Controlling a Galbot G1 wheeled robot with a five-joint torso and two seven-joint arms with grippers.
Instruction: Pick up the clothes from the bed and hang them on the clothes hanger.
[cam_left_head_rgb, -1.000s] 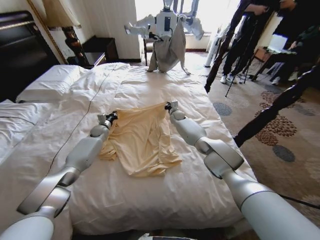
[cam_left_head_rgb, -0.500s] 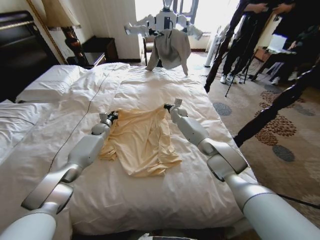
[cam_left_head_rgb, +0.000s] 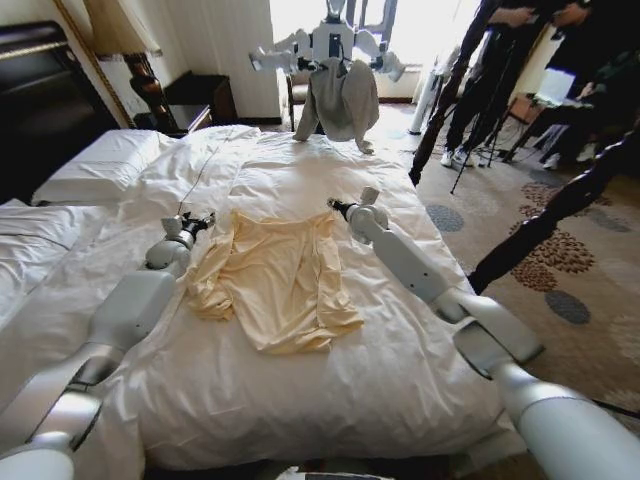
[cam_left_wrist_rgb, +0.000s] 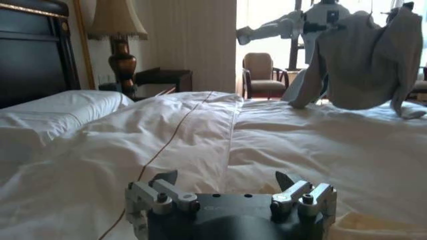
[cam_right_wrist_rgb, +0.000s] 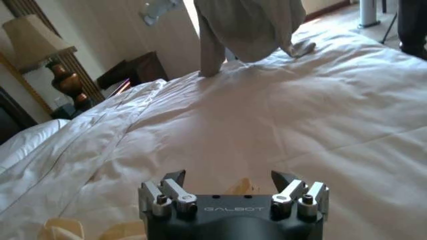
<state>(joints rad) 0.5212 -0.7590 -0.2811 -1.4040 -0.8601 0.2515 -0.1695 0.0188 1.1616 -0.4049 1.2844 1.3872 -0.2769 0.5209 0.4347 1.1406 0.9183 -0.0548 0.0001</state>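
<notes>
Lying flat mid-bed, the pale butter-yellow long-sleeved thin shirt (cam_left_head_rgb: 275, 280) stretches collar-to-hem toward the bed's near edge, between both grippers. The right gripper (cam_left_head_rgb: 336, 207) sits at the collar's corner, nearer the shirt than the left gripper (cam_left_head_rgb: 202, 219), which hovers just off the opposite shoulder. Both wrist views show fingers spread, holding nothing. From the head view the white quilted bed (cam_left_head_rgb: 300, 165) is partly hidden by the arms.

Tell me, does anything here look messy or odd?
The yellow shirt lies crumpled on the bed, one sleeve bunched near the left gripper. The thin line along the duvet is only trim.
</notes>
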